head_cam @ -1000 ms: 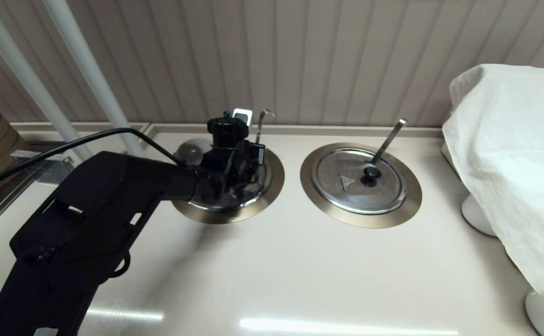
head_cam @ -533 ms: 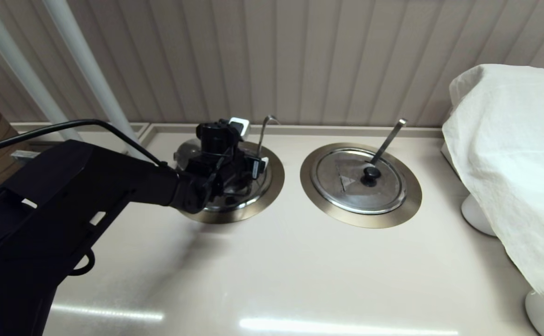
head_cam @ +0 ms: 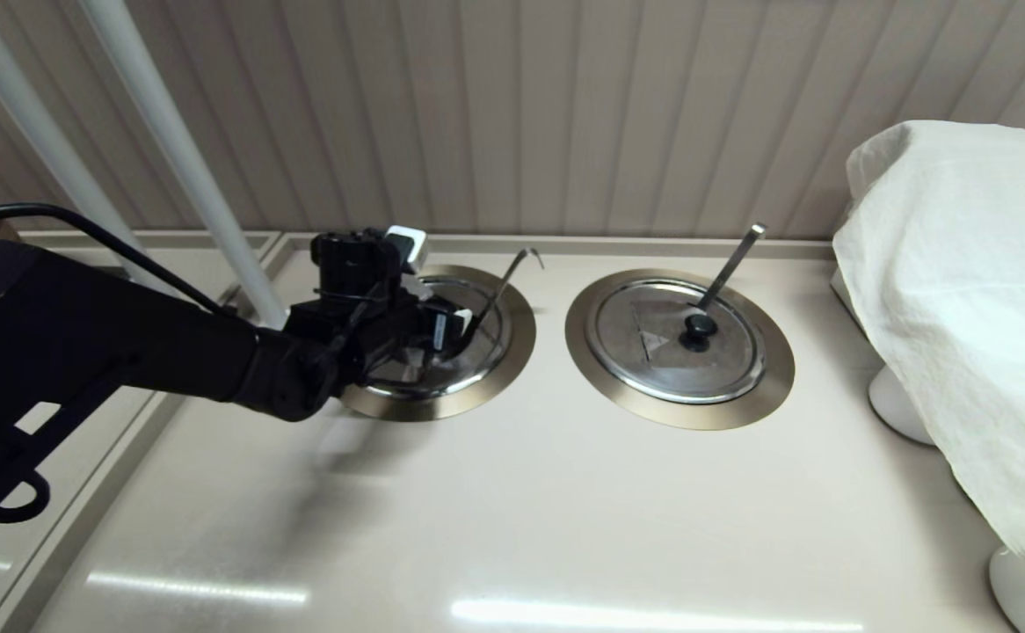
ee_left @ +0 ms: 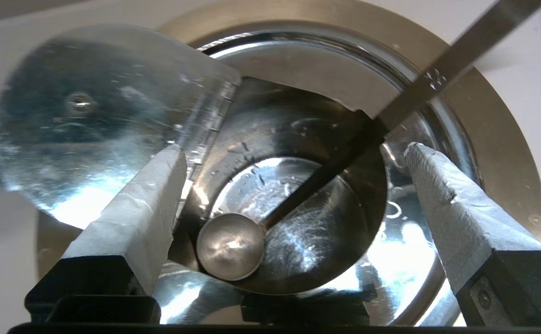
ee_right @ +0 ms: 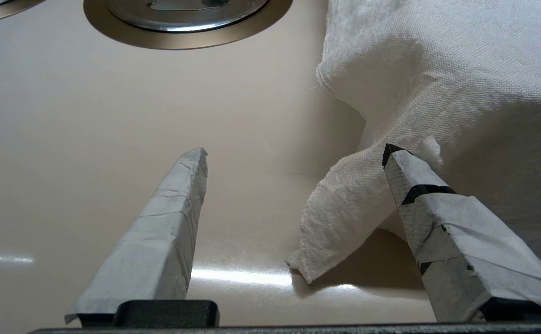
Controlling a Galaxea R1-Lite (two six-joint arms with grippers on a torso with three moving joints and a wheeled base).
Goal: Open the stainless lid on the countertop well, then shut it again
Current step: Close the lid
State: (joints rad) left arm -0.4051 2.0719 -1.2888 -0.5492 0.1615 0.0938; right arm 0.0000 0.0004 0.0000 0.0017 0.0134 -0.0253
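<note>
The countertop well (head_cam: 519, 345) is the left ring, and the left wrist view looks into it past its ring (ee_left: 500, 153). The stainless lid (ee_left: 89, 125) has one half folded back, underside up and blurred; the other half (ee_left: 298, 69) still covers the well. A ladle bowl (ee_left: 230, 248) lies inside, and its thin hook-ended handle (head_cam: 512, 274) leans right through the lid's notch. My left gripper (ee_left: 293, 148) hangs open over the opening, holding nothing; its wrist (head_cam: 363, 290) hides most of the lid in the head view. My right gripper (ee_right: 293, 153) is open above the bare counter.
The twin lid (head_cam: 653, 352) with its black knob (head_cam: 700, 327) and flat bar handle (head_cam: 734, 259) sits shut to the right. A white cloth (head_cam: 970, 308) covers something at the far right, close to my right fingertips (ee_right: 409, 181). White poles (head_cam: 178, 158) stand back left.
My left arm has swung left across the well. The hook-ended handle has tipped from upright to leaning right. The raised lid half seen behind the wrist is now hidden.
</note>
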